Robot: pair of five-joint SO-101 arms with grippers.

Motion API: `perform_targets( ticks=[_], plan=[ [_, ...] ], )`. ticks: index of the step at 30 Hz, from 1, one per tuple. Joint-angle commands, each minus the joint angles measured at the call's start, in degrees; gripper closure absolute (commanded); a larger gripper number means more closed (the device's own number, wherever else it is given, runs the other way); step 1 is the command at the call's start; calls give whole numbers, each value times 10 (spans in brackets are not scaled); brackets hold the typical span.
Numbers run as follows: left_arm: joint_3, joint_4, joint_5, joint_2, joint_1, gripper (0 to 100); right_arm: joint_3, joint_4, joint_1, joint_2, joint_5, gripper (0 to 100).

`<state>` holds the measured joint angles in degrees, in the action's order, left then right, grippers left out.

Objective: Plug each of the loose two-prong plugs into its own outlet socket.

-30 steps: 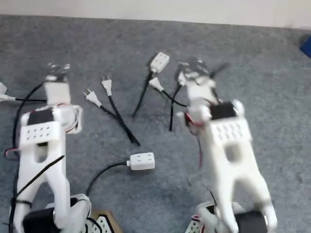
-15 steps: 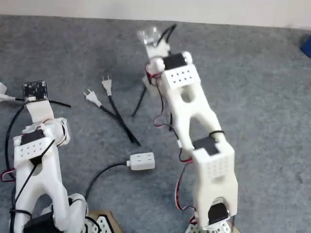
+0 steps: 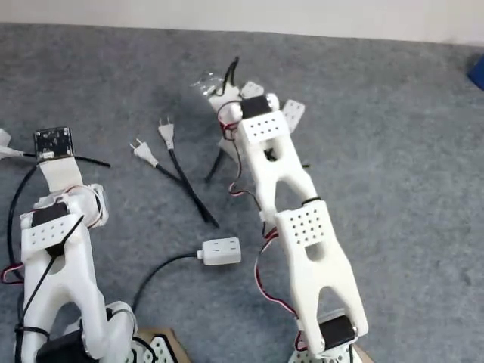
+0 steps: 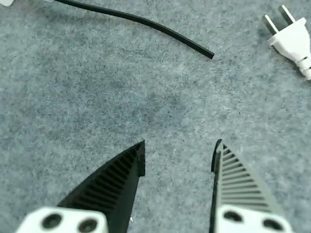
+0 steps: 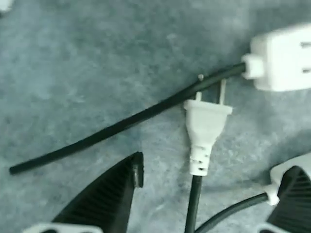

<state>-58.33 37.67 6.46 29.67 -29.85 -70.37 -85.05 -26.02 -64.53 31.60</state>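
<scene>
My right gripper (image 5: 214, 170) is open and hangs just over a white two-prong plug (image 5: 206, 125), one black finger on either side of its cord. The plug's prongs touch a black cable (image 5: 121, 124) that runs into a white outlet socket (image 5: 284, 58). My left gripper (image 4: 179, 145) is open above bare grey carpet, with another white plug (image 4: 293, 40) lying off to one side. In the high view two loose plugs (image 3: 141, 150) (image 3: 166, 131) lie side by side between the arms. A second socket (image 3: 221, 250) sits nearer the arm bases.
Black cords (image 3: 189, 193) trail from the two middle plugs toward the near socket. A loose cable end (image 4: 141, 20) lies beyond my left gripper. A further white outlet socket (image 5: 273, 194) pokes out beside my right finger. A blue object (image 3: 478, 72) sits at the far right edge.
My right arm has swung left and stretched toward the back, now over the far socket and its plug. My left arm pulled back a second ago and has since kept still.
</scene>
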Motion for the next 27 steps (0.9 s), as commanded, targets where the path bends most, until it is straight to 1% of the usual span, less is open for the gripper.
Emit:
perform_targets(
  ticks=[1, 3, 4, 6, 9, 11, 17, 23, 26, 27],
  plan=[
    [2, -8, -4, 16, 0, 764, -42, -13, -7, 16, 24, 585],
    [2, -8, -4, 16, 0, 764, -41, -12, -7, 14, 23, 597],
    [2, -8, -4, 16, 0, 764, -39, -12, -7, 13, 18, 620],
    [2, -8, -4, 16, 3, 764, -39, -11, -7, 13, 5, 700],
    [2, -7, -4, 16, 3, 764, -39, -11, -6, 13, 6, 845],
    [2, -6, -4, 16, 5, 764, -39, -11, -6, 12, 6, 913],
    [2, -6, -4, 16, 8, 764, -37, 1, -1, 8, 6, 913],
    [2, -6, -4, 16, 8, 764, -43, 0, 3, -26, 6, 911],
    [2, -6, -4, 16, 8, 764, -44, 1, 3, -28, -3, 910],
    [2, -6, -4, 16, 8, 764, -45, 2, 2, -23, -17, 910]
  ],
)
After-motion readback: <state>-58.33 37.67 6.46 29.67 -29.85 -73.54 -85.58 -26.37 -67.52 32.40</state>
